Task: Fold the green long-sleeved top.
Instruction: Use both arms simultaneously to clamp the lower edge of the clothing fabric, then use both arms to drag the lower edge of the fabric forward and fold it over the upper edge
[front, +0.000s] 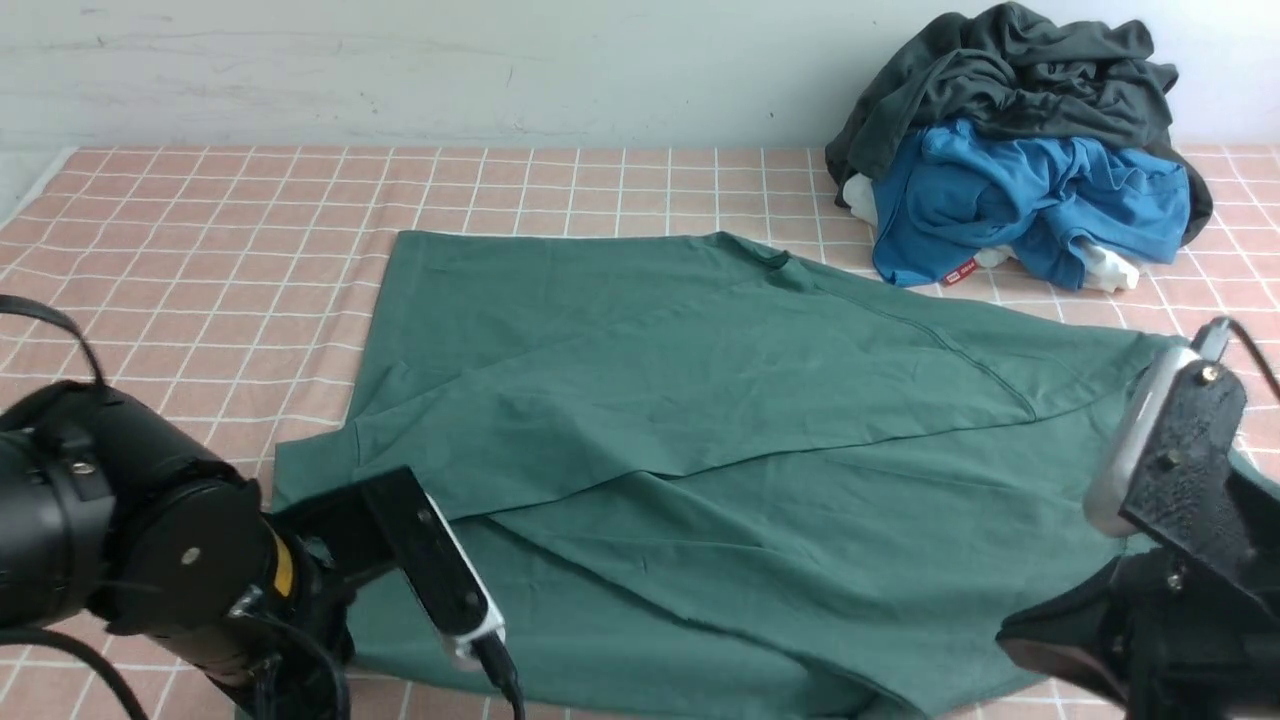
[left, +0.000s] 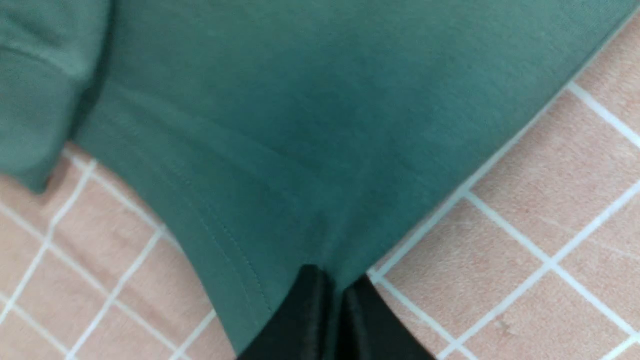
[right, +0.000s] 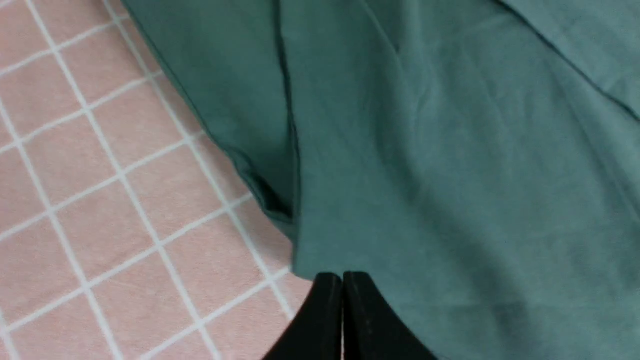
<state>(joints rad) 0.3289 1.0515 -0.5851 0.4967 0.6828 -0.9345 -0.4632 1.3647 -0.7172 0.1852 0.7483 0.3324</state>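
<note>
Top (front: 800, 400) half-folded; left gripper (left: 332, 285) pinches its near edge, right gripper's (right: 342, 277) tips together; next, lift and fold.

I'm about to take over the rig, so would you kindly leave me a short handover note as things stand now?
Left gripper: shut on the green top, pinching it near a corner.
Right gripper: fingertips together at the top's near edge; no cloth seen between them.
Top: spread across the checked cloth, creased, with a layer lying across it.
Done: no finished fold to be seen.
Left: the folding and probably some smoothing.
Beyond it, to the right: blue garment and dark grey garment, heaped.
</note>
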